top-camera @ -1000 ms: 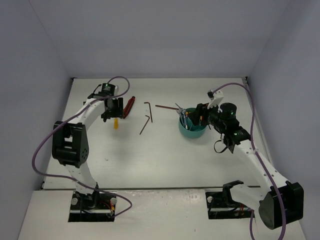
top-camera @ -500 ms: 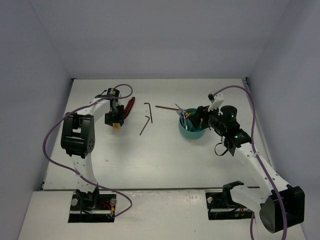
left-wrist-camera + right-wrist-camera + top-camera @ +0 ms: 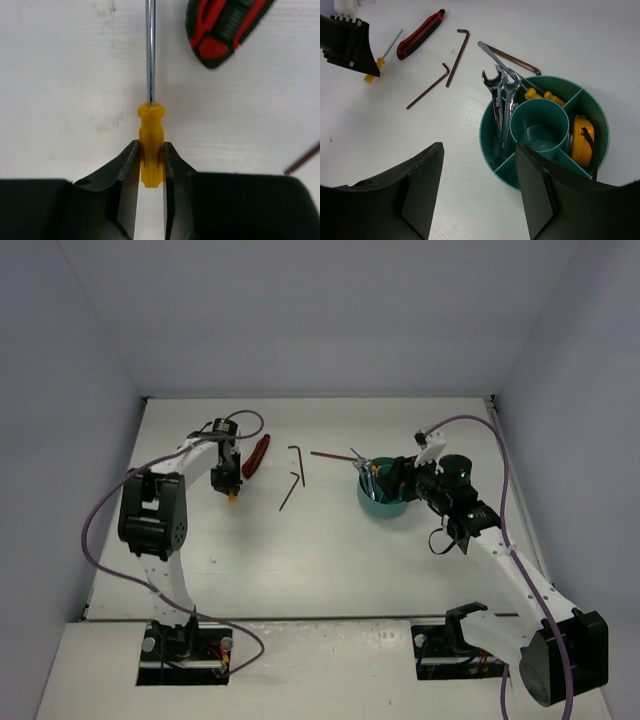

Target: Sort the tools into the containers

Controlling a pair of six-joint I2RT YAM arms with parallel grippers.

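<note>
Screwdriver point(image 3: 150, 122), orange-handled, pinched in left claw point(image 3: 151, 155)
Location: counter point(image 3: 60, 75), far-left quarter. Long axis runs near to far, steel shaft toward the far edge, handle toward the near edge. Right claw point(image 3: 479, 150) half open, holding nothing, above teal tub point(image 3: 506, 172).

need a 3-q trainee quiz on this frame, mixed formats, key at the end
1. True or false: the left gripper has its jaws shut on the orange screwdriver.
2. Name the yellow thing with a black strap in the teal tub.
3. The red-and-black tool is: A) in the tub; B) flat on the table; C) leaning on the tub.
Key: 1 true; 2 the tape measure; 3 B.
</note>
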